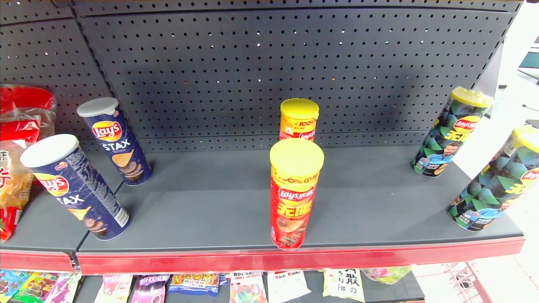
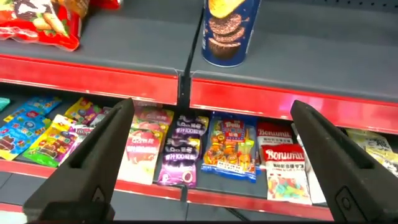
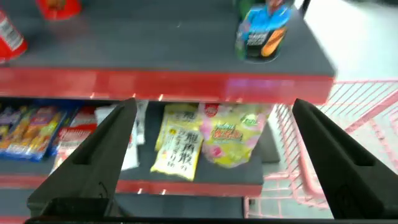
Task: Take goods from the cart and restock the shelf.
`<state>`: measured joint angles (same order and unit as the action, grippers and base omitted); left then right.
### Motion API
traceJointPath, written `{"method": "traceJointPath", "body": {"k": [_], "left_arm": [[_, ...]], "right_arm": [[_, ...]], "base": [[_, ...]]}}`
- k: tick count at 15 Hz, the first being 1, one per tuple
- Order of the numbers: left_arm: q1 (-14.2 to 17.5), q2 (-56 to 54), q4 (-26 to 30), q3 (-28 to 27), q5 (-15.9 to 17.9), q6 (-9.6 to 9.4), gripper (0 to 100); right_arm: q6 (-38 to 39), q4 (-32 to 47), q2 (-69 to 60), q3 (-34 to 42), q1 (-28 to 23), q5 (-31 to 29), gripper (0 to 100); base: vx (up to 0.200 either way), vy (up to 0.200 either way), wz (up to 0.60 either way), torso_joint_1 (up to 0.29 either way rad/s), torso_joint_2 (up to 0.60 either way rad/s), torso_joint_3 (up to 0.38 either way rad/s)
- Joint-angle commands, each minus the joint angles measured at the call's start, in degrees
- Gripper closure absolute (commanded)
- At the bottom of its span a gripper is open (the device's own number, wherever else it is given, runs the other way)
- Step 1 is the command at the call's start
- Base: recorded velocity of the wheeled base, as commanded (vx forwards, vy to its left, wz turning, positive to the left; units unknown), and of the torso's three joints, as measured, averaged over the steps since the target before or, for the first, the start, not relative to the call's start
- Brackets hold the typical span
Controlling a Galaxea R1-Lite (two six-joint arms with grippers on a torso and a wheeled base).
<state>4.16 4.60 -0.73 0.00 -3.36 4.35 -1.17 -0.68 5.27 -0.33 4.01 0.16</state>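
Upright chip cans stand in pairs on the grey shelf (image 1: 219,202). Two blue cans (image 1: 80,189) (image 1: 116,141) are at the left, two red cans with yellow lids (image 1: 293,198) (image 1: 298,119) in the middle, and two dark patterned cans (image 1: 452,134) (image 1: 494,185) at the right. My left gripper (image 2: 211,162) is open and empty below the shelf's red front edge (image 2: 280,99), under a blue can (image 2: 227,31). My right gripper (image 3: 214,155) is open and empty in front of the red edge (image 3: 168,84), below a patterned can (image 3: 264,31).
Red snack bags (image 1: 17,139) fill the shelf section at the far left. Small snack packets (image 2: 180,149) (image 3: 180,146) line the lower shelf. A pink wire cart (image 3: 348,118) stands at the right of the shelf unit. A perforated panel (image 1: 269,67) backs the shelf.
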Motion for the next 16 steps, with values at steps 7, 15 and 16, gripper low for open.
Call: {"method": "traceJointPath", "body": {"k": [7,15,16], "left_arm": [[0.0,0.3,0.0,0.0,0.0,-0.05,0],[0.0,0.3,0.0,0.0,0.0,-0.05,0],[0.1,0.3,0.0,0.0,0.0,-0.05,0]], "right_arm": [[0.9,0.6,0.1,0.3,0.0,0.7,0],[1.1,0.6,0.2,0.3,0.2,0.8,0],[1.1,0.6,0.2,0.3,0.2,0.8,0]], "base": [[0.0,0.0,0.0,0.0,0.0,0.0],[0.0,0.0,0.0,0.0,0.0,0.0],[0.0,0.0,0.0,0.0,0.0,0.0]]}}
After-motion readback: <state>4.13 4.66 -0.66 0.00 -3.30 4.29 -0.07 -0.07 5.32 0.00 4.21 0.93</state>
